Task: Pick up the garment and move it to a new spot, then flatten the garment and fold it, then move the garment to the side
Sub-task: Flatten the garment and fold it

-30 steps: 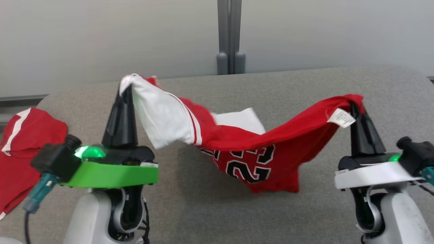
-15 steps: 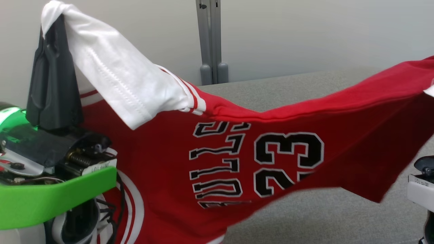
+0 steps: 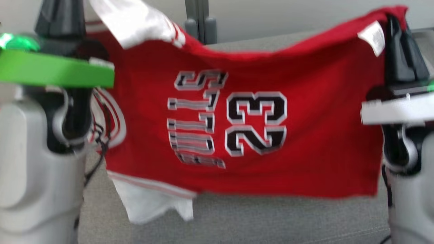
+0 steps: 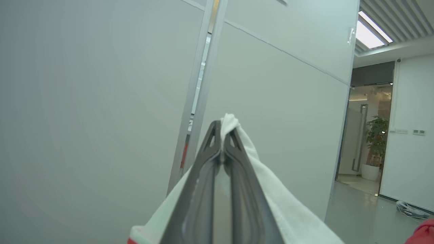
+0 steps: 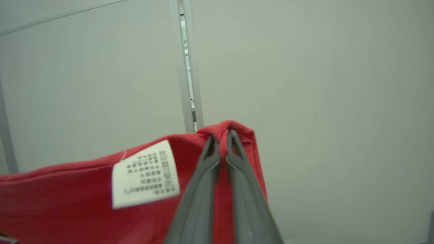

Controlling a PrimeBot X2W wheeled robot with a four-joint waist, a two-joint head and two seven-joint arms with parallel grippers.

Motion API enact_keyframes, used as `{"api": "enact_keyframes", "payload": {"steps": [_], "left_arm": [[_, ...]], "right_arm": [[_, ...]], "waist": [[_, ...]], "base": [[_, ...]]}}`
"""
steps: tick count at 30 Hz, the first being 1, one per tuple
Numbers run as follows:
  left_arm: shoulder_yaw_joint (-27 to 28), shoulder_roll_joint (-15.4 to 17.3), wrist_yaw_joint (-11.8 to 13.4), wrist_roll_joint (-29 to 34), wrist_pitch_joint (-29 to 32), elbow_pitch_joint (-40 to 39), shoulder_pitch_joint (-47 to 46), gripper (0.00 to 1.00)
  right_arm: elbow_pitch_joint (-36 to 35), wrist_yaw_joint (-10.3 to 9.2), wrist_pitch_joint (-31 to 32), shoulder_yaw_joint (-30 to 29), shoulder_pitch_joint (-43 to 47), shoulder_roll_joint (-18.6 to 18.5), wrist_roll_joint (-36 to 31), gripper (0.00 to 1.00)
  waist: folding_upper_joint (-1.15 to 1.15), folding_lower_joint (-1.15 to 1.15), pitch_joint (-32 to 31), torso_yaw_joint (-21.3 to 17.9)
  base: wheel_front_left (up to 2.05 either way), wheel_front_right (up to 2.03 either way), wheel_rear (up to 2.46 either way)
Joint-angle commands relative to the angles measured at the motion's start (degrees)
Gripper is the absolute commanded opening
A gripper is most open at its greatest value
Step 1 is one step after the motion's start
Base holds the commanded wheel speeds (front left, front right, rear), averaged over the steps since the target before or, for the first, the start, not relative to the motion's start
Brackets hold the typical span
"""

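The red number-23 jersey (image 3: 315,142) hangs spread above the grey table (image 3: 271,220), its white sleeve (image 4: 271,189) pinched in the closed left gripper (image 4: 222,123), its opposite side clamped in the closed right gripper (image 5: 222,135).

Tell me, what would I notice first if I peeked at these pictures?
A big red jersey with a black 23 hangs spread out in the middle, over the grey table. The left claw pinches its white sleeve up on the left, and the right claw pinches a red corner by a white label up on the right.
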Motion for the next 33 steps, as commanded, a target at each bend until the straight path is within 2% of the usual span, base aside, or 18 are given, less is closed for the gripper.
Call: {"api": "enact_keyframes", "payload": {"steps": [1, 4, 8, 13, 16, 23, 27, 33], "left_arm": [[0.44, 1.3, -0.48, 2.38, -1.02, 3.85, -6.37, 0.0], [-0.26, 2.55, -1.26, 6.83, -4.0, 14.68, -19.09, 0.0], [0.07, 1.7, -1.41, 9.85, -10.94, 25.73, -34.29, 0.0], [-0.9, 0.56, -3.23, 12.04, -16.41, 32.71, -43.5, 0.0], [0.37, -2.09, -3.48, 10.3, -17.62, 35.9, -42.56, 0.0], [1.4, -4.69, -5.62, 9.55, -18.14, 39.31, -34.61, 0.0], [3.89, -5.54, -6.12, 9.08, -18.13, 37.99, -30.03, 0.0], [5.64, -6.1, -6.82, 8.97, -18.13, 37.54, -24.4, 0.0]], "right_arm": [[4.52, -0.06, -1.1, 0.13, -6.98, -0.21, -0.39, 0.0], [17.06, -0.05, -4.11, 0.08, -22.39, -0.67, -3.49, 0.0], [31.83, -0.05, -9.13, -0.77, -39.93, -0.21, -9.28, 0.0], [44.96, -0.09, -13.29, 0.66, -52.04, -0.01, -16.29, 0.0], [52.18, -0.08, -15.58, -1.64, -54.76, 0.55, -18.69, 0.0], [65.12, -0.08, -18.18, -4.91, -54.39, 0.93, -22.71, 0.0], [65.82, -0.08, -18.36, -5.05, -52.97, 1.1, -22.81, 0.0], [65.27, -0.08, -18.3, -3.85, -49.8, 1.21, -19.64, 0.0]], "waist": [[0.0, 0.0, 10.92, -1.28], [0.0, 0.0, 16.71, -1.25], [0.0, 0.0, 23.56, -0.3], [0.0, 0.0, 30.79, 1.43], [0.0, 0.0, 34.93, 3.11], [0.0, 0.0, 39.48, 4.83], [0.0, 0.0, 39.0, 4.82], [0.0, 0.0, 35.97, 4.14]], "base": [[0.0, 0.0, 0.0], [0.0, 0.0, 0.0], [0.0, 0.0, 0.0], [0.0, 0.0, 0.0], [0.0, 0.0, 0.0], [0.0, 0.0, 0.0], [0.0, 0.0, 0.0], [0.0, 0.0, 0.0]]}}
